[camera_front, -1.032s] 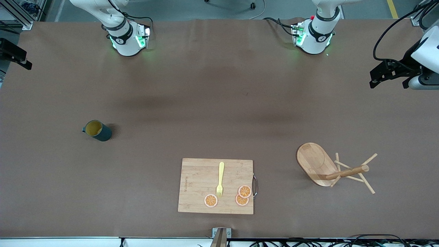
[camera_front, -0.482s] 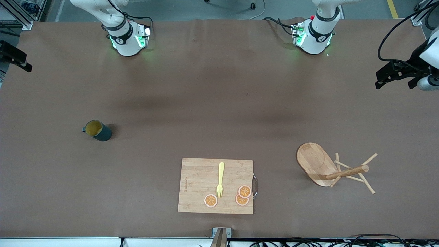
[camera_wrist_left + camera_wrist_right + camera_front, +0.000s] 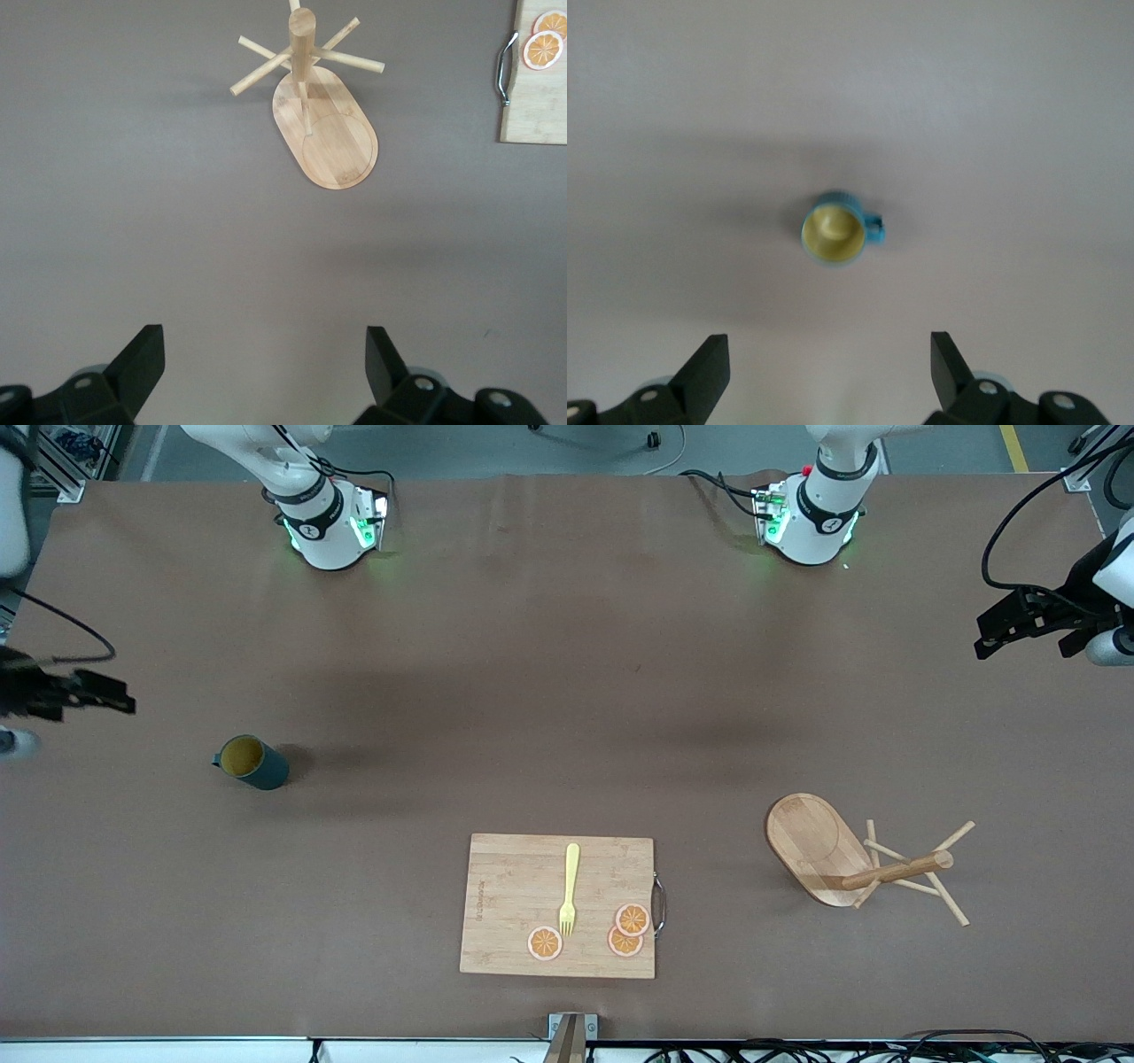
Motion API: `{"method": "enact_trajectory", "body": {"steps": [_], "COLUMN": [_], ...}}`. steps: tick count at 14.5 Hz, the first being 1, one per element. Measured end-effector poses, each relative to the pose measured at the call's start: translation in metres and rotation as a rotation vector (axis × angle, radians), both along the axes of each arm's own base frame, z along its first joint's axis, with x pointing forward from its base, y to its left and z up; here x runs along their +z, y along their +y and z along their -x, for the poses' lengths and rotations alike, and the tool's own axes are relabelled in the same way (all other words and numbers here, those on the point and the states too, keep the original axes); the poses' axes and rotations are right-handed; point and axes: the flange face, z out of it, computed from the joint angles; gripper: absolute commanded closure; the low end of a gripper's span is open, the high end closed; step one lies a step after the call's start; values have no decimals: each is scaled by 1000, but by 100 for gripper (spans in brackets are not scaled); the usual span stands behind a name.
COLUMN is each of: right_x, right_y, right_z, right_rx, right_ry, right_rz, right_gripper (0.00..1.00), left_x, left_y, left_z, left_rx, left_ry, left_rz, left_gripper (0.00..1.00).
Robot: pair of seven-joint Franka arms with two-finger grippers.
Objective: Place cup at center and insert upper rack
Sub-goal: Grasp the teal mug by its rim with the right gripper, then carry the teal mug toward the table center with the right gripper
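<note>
Two wide-open pincers hang high: right pincer (image 3: 824, 376) over the ribbed cup (image 3: 252, 762), left pincer (image 3: 266, 367) away from the wooden upper rack (image 3: 842, 859).

Even, diffuse overhead light covers the bench (image 3: 567, 691), with soft broad shadows across its middle and a faint one beside the cup (image 3: 254, 762) at three o'clock. The front view is sharp. The right wrist view is washed out and soft; the left wrist view is dimmer and clearer.

The brown table (image 3: 567, 691) carries the cup (image 3: 252, 762), a cutting board (image 3: 514, 908) and the upper rack (image 3: 819, 850).
</note>
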Motion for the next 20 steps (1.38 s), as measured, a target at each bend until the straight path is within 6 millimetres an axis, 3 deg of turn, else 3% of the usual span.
{"method": "enact_trajectory", "body": {"steps": [2, 5, 9, 11, 13, 14, 15, 16, 18, 20], "right_x": [-51, -114, -188, -224, -247, -253, -258, -263, -269, -271], "right_y": [-3, -17, -52, -56, -50, -46, -42, -38, -30, -25], "right_z": [-7, 2, 17, 29, 41, 44, 47, 49, 50, 51], "right_rx": [88, 176, 257, 261, 264, 268, 273, 281, 328, 357], "right_ry": [-25, -19, -45, -64, -74, -76, -79, -83, -84, -82], "right_rz": [-6, -34, -122, -113, -106, -104, -102, -99, -101, -103], "right_gripper": [0, 0, 0, 1, 6, 13, 31, 56, 97, 100], "left_x": [0, -1, -4, -7, -12, -13, -14, -15, -15, -15], "left_y": [-2, -4, -9, -11, -11, -11, -11, -11, -11, -11], "left_z": [0, 0, -2, -3, -6, -7, -7, -7, -8, -8], "left_rx": [-3, -7, -17, -22, -22, -22, -22, -22, -22, -21], "left_ry": [1, 1, 7, 14, 21, 24, 26, 27, 28, 25], "left_rz": [0, 0, 1, 2, 3, 3, 4, 4, 4, 4], "left_gripper": [0, 0, 0, 0, 0, 0, 0, 0, 0, 0]}}
